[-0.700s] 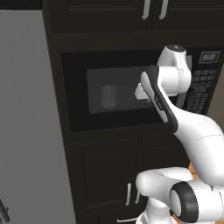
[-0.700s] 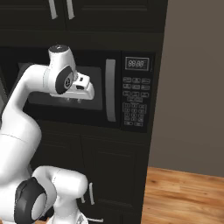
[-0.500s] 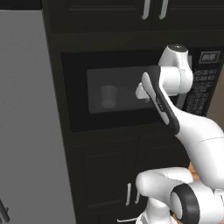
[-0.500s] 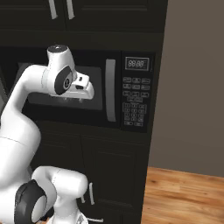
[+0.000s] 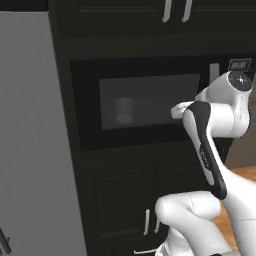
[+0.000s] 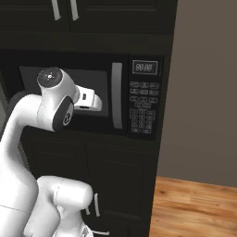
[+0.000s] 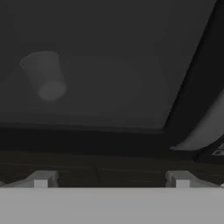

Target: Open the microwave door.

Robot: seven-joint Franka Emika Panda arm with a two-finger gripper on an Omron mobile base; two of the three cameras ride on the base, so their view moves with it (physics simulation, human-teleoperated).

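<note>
The black microwave (image 6: 143, 55) is built into dark cabinetry, with its keypad (image 6: 141, 112) and small display (image 6: 142, 67) on the right. Its door (image 5: 150, 100) is shut, and a pale cup (image 7: 46, 76) shows through the grey window. The vertical silver handle (image 6: 116, 95) runs down the door's right side. My gripper (image 7: 110, 181) is open and empty, facing the window just left of the handle (image 7: 205, 127) and close to the glass. The white hand (image 6: 89, 99) hovers in front of the door's lower right part.
Dark cabinet doors with small silver handles (image 5: 175, 10) sit above the microwave and others (image 5: 150, 222) below it. A tall grey panel (image 5: 30, 140) stands to the left. A beige wall (image 6: 203, 92) and wood floor (image 6: 194, 203) lie to the right.
The arm's upper joints have swung sideways and lower. The hand has shifted slightly toward the handle side of the door. The door stays shut.
</note>
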